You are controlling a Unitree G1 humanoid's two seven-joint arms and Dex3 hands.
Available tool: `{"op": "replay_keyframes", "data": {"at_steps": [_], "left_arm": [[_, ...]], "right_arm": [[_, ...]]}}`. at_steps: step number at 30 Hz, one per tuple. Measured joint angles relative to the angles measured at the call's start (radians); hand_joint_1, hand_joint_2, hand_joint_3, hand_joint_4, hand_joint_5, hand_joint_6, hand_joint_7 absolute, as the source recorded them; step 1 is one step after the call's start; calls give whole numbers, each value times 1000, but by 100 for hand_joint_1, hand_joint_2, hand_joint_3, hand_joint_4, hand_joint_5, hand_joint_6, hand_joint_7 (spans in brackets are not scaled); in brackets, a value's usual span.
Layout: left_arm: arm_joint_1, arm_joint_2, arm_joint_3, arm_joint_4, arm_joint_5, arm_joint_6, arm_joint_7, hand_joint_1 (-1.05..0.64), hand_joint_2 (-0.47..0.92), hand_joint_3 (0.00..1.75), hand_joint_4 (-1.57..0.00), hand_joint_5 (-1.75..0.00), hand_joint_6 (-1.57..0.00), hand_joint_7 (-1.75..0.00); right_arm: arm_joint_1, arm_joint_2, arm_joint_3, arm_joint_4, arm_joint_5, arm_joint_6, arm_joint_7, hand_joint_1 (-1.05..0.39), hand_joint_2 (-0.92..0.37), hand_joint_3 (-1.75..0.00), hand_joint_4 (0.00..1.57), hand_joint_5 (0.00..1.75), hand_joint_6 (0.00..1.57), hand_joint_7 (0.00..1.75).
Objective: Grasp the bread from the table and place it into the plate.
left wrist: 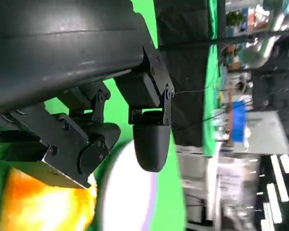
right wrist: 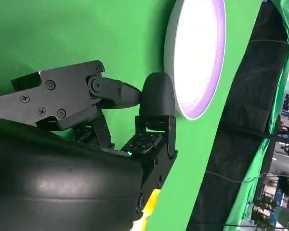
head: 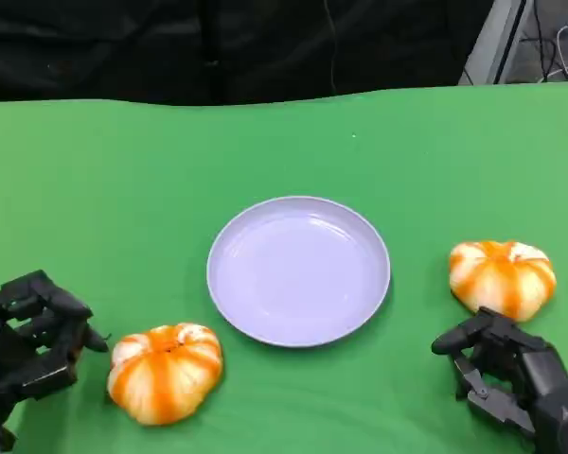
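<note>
Two orange-and-white pumpkin-shaped breads lie on the green table. One bread [head: 165, 371] sits at the front left, just right of my left hand [head: 28, 345], which holds nothing and has its fingers nearly closed; this bread [left wrist: 43, 207] also appears in the left wrist view. The other bread [head: 503, 276] lies at the right, just beyond my right hand [head: 511, 374], whose fingers are also nearly closed and empty. A pale lilac plate [head: 298, 270] stands empty between the two breads. The plate [right wrist: 197, 53] appears past my right hand [right wrist: 130, 115], and the plate [left wrist: 127, 192] past my left hand [left wrist: 106, 125].
The green cloth [head: 123, 180] covers the whole table, with a black curtain [head: 218, 47] behind its far edge. Cables and lab clutter [head: 549, 43] show at the back right, off the table.
</note>
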Motion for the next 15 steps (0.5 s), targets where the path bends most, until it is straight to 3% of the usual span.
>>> {"op": "replay_keyframes", "data": {"at_steps": [1,2,4,11,15], "left_arm": [[0,-1,4,0,-4,3,-8,-9,73,61,-85,-73,-91,-44],[-2,-2,14,-2,-27,30,-33,-17,83,36,-87,-44,-89,-25],[-7,-2,45,-4,-96,128,-117,-30,90,14,-84,-14,-80,-6],[-7,-1,85,-5,-150,208,-258,-54,92,8,-64,0,-56,0],[-7,1,93,-4,-150,206,-311,-58,92,7,-61,0,-53,0]], "right_arm": [[0,0,0,0,0,0,0,-13,-91,-51,68,171,75,120],[0,0,0,0,0,0,0,-13,-91,-51,68,171,75,121],[0,0,0,1,0,0,0,-13,-91,-51,68,171,75,120],[-1,0,0,1,1,0,2,-13,-92,-51,68,173,74,121],[-1,0,0,1,1,1,1,-13,-92,-50,68,173,74,121]]}}
